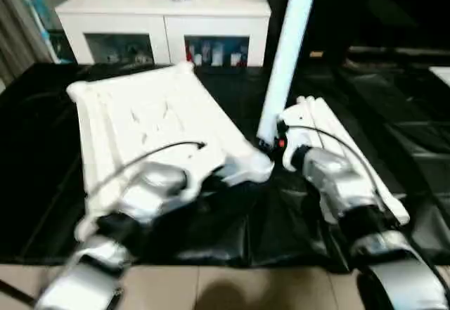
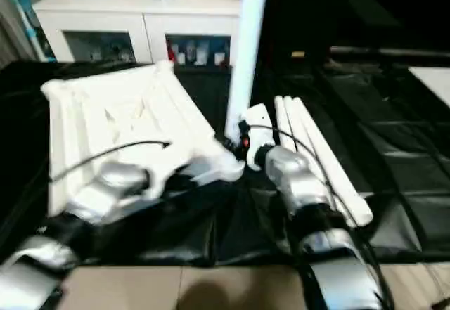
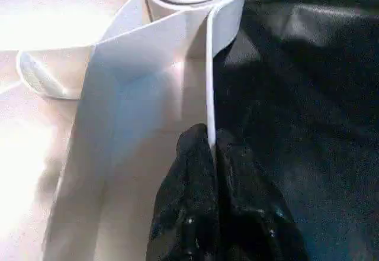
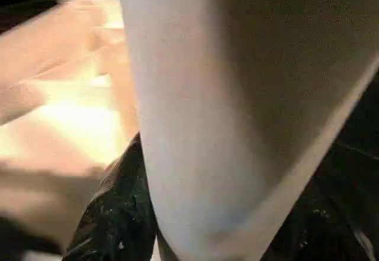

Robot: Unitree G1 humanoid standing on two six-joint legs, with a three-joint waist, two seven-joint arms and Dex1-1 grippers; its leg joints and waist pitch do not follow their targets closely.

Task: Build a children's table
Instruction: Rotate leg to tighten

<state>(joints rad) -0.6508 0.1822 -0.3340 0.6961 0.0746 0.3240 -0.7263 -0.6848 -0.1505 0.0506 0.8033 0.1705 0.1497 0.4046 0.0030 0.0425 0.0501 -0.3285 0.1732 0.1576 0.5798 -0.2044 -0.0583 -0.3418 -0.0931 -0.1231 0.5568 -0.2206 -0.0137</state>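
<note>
Upturned white ribbed plastic tabletop [image 1: 148,124] on black sheet [image 1: 42,183], left of centre. Left gripper [image 3: 212,148] pinched shut on thin near-corner rim. Right gripper [image 1: 271,143] half-open, clasping upright white tapered tube leg [image 1: 288,50] – light, stiff, probably slippery; best gripped low, near the socket.

Head pair looks down; wrists (very close) share tabletop [image 1: 148,124].

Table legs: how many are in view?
4: one leg upright in the right gripper; three loose legs lying together on the black sheet beside that arm.
</note>
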